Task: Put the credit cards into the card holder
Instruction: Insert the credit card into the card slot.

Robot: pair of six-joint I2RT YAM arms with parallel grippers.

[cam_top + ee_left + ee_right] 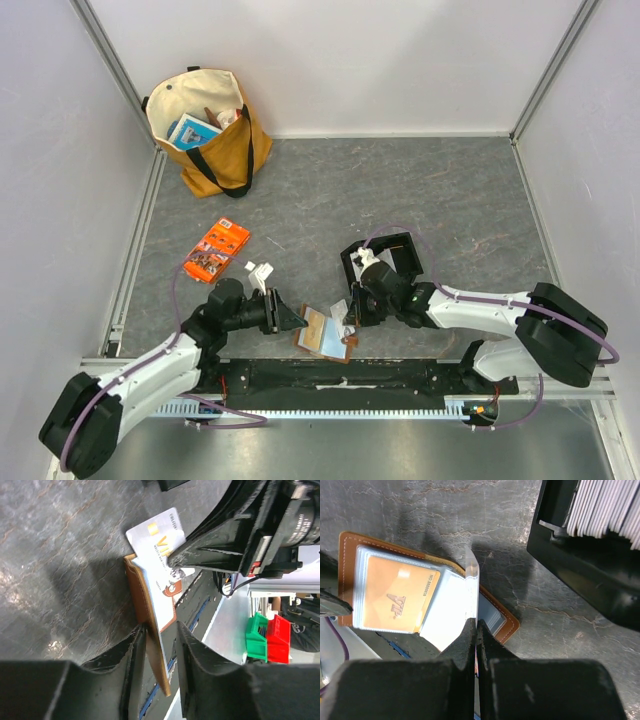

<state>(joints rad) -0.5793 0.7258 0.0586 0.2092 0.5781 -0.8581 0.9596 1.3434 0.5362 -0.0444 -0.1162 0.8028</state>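
The brown card holder (325, 337) lies open at the near table edge, between the two grippers. My left gripper (298, 320) has its jaws part open around the holder's left edge (137, 587), and the cover sits between the fingertips (160, 627). My right gripper (350, 318) is shut on a white credit card (152, 537) and holds it slanted against the holder's clear sleeves. In the right wrist view that card (447, 615) rises from the closed jaws (476, 622) over the holder (350, 545). An orange card (395, 595) sits in a sleeve.
A black tray (400, 250) just behind the right gripper holds several pale cards (605, 505) standing on edge. An orange printed packet (217, 250) lies to the left. A tan tote bag (205, 125) stands at the far left corner.
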